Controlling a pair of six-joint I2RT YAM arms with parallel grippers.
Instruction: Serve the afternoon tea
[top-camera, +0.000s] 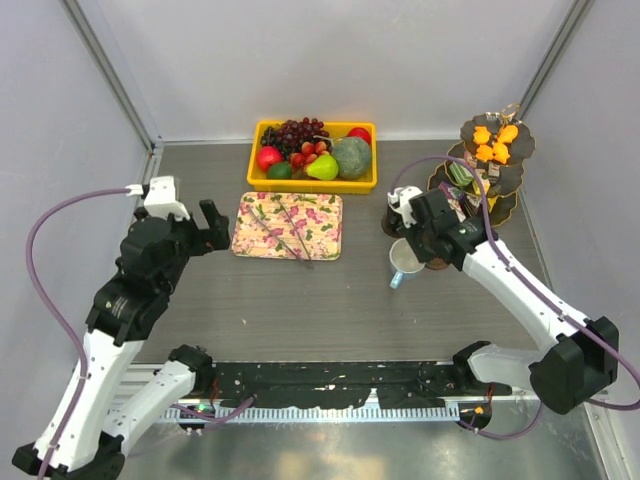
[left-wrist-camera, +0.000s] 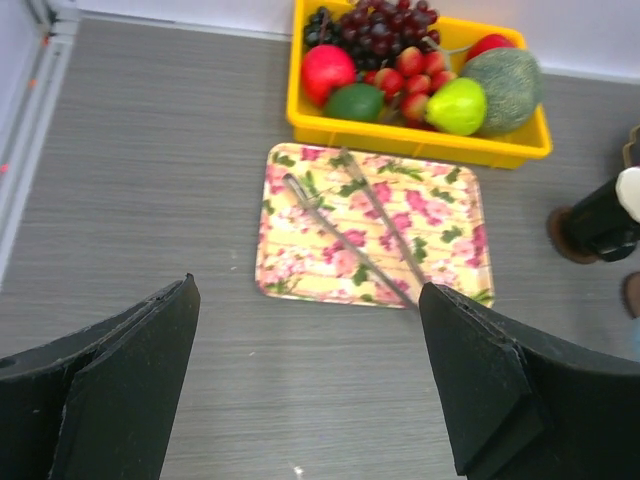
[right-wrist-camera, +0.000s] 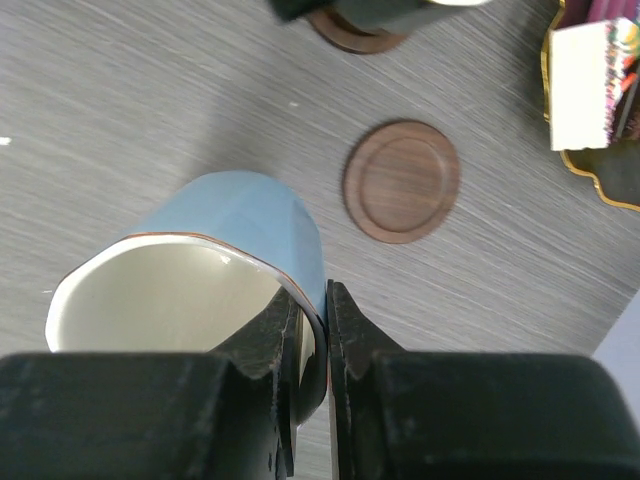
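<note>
My right gripper (top-camera: 412, 255) is shut on the rim of the light-blue cup (top-camera: 404, 263). One finger is inside it and one outside (right-wrist-camera: 312, 305). The cup (right-wrist-camera: 245, 215) hangs tilted just above the table, beside an empty brown coaster (right-wrist-camera: 402, 180). The black cup (left-wrist-camera: 603, 215) stands on its own coaster behind it, partly hidden in the top view (top-camera: 391, 224). The dark gold-rimmed three-tier stand (top-camera: 520, 172) is at the back right. It holds orange pastries (top-camera: 494, 140) on top and multicoloured packets and small boxes lower down. My left gripper (top-camera: 213, 226) is open and empty, left of the floral tray.
The floral tray (top-camera: 262, 232) lies mid-table with metal tongs (left-wrist-camera: 352, 238) on it. A yellow basket (top-camera: 262, 172) of larger fruit sits behind it. Walls and frame posts close in the back and both sides.
</note>
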